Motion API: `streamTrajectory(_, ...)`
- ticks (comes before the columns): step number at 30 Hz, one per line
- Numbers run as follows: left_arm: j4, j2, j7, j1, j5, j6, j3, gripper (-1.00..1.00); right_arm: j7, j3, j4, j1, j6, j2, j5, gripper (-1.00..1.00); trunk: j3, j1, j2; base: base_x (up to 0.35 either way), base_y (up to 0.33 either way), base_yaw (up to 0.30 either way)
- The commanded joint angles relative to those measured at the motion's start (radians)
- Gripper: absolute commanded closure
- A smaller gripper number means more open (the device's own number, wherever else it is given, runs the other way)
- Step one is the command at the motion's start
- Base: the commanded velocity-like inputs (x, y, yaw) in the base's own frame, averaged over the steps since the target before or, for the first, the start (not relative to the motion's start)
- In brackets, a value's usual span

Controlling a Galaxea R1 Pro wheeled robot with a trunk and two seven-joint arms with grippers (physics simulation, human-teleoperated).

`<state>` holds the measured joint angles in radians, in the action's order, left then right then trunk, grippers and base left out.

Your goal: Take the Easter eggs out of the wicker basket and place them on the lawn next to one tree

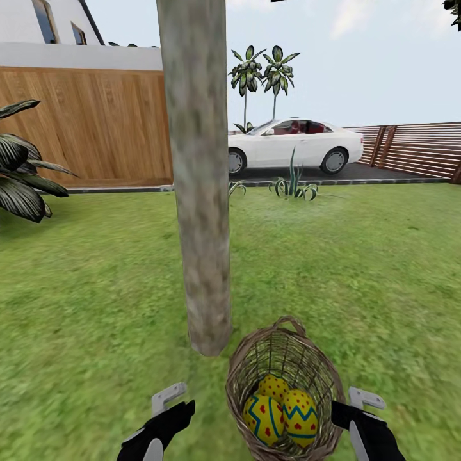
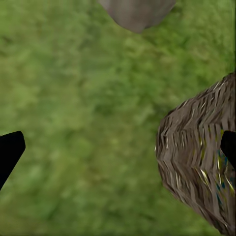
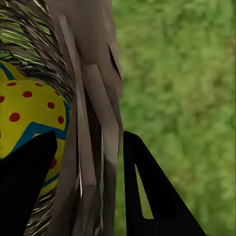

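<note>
Three Easter eggs point(image 1: 282, 410) in wicker basket point(image 1: 256, 358)

Open lawn point(image 1: 96, 307) lies left of the trunk point(image 1: 198, 192); the basket point(image 1: 256, 365) crowds its right foot.

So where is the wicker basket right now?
In the head view the wicker basket is low and right of centre, held by its rim in my right gripper, just right of the tree trunk's base, holding the eggs.

Rough woven wicker basket point(image 1: 282, 358), seemingly matt.
</note>
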<state>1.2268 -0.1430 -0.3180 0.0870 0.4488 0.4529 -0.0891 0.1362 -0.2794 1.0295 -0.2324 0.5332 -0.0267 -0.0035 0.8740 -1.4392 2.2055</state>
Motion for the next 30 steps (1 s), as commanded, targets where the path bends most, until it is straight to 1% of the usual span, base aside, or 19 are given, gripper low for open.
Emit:
streamTrajectory(1,0.002,0.0,-0.007,0.0,0.017,0.002,-0.001,-1.0,0.002,-0.001,0.002,-0.001,0.005,-0.001,-0.004,1.0,0.001,0.0,0.0,0.0,0.0,0.0)
streamTrajectory(3,0.002,0.0,-0.006,0.0,0.027,0.003,-0.003,-1.0,0.002,0.001,0.001,-0.001,0.005,-0.001,-0.004,1.0,0.001,0.0,0.0,0.0,0.0,0.0)
streamTrajectory(6,0.006,-0.001,-0.006,0.0,0.031,0.005,-0.006,-1.0,0.002,0.002,0.001,-0.001,0.005,-0.001,-0.004,1.0,0.001,0.0,0.0,0.0,0.0,0.0)
streamTrajectory(8,0.018,-0.014,-0.007,0.0,0.031,0.006,-0.006,-1.0,0.002,0.002,0.001,-0.001,0.004,-0.001,-0.004,1.0,0.007,-0.007,0.014,0.0,0.0,0.0)
streamTrajectory(10,0.021,-0.02,-0.007,0.0,0.031,0.006,-0.006,-1.0,0.002,0.001,0.001,-0.001,0.004,-0.001,-0.004,1.0,0.013,-0.015,0.028,0.0,0.0,0.0)
streamTrajectory(11,0.021,-0.021,-0.007,0.0,0.031,0.006,-0.006,-1.0,0.002,0.002,0.001,-0.001,0.004,-0.001,-0.004,1.0,0.017,-0.019,0.035,0.0,0.0,0.0)
streamTrajectory(16,0.023,-0.02,-0.002,0.0,0.031,0.008,-0.009,-1.0,0.002,0.001,0.002,-0.001,0.003,-0.001,-0.004,1.0,0.017,-0.019,0.035,0.0,0.0,0.0)
streamTrajectory(30,0.025,-0.021,-0.006,0.0,0.031,0.009,-0.009,-1.0,0.002,0.001,0.002,-0.001,0.003,-0.001,-0.004,1.0,0.06,-0.073,0.133,0.0,0.0,0.0)
